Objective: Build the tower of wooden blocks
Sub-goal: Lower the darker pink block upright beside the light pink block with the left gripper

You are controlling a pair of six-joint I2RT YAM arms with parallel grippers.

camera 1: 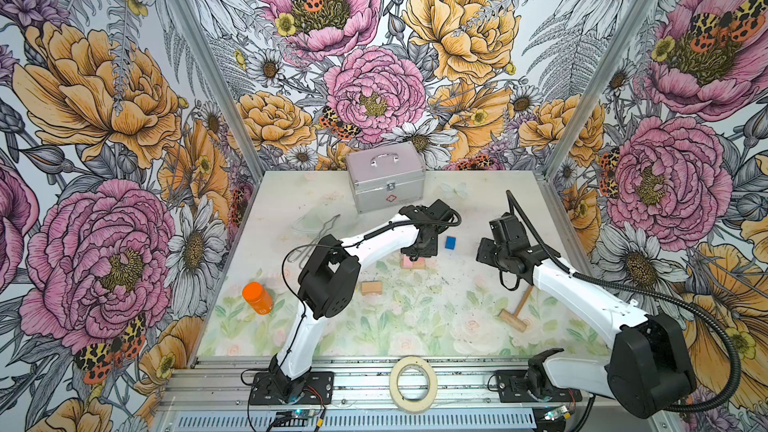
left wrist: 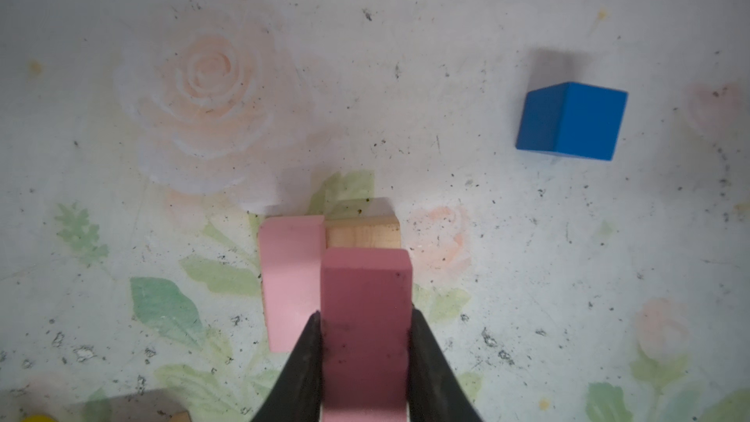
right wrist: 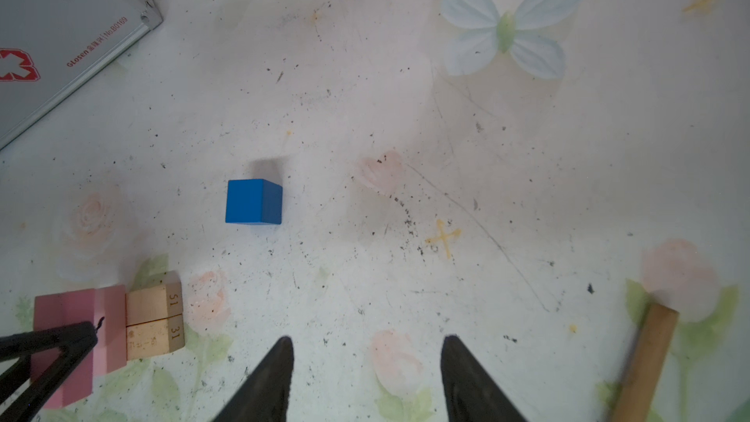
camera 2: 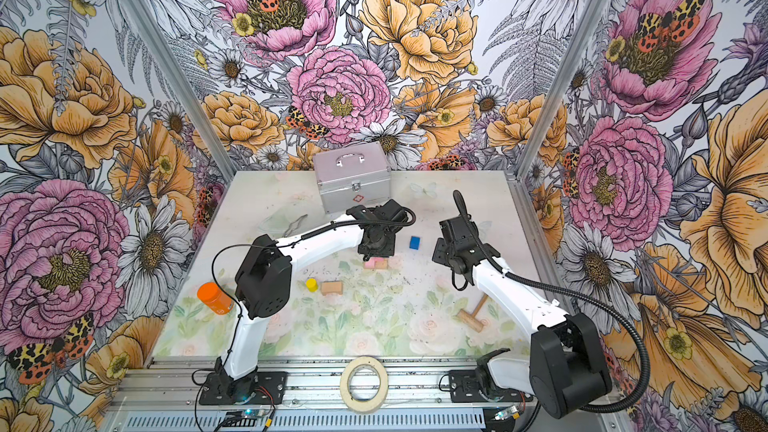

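Two tan bricks (right wrist: 154,318) lie side by side on the mat. A pink brick (left wrist: 288,286) lies across them. My left gripper (left wrist: 365,312) is shut on a second pink brick (left wrist: 365,278), held beside the first over the tan bricks (left wrist: 363,235); I cannot tell whether it touches them. In a top view this stack (camera 1: 411,263) sits under the left gripper (camera 1: 419,249). The blue block (camera 1: 450,242) (right wrist: 253,201) stands alone to the right. A third tan brick (camera 2: 331,288) and the yellow cylinder (camera 2: 311,284) lie nearer the front. My right gripper (right wrist: 367,343) hangs open and empty.
A silver case (camera 1: 386,176) stands at the back. A wooden mallet (camera 1: 515,313) lies front right, an orange bottle (camera 1: 257,297) front left. A tape roll (camera 1: 412,384) rests on the front rail. A wire object (camera 1: 316,226) lies left of the left arm.
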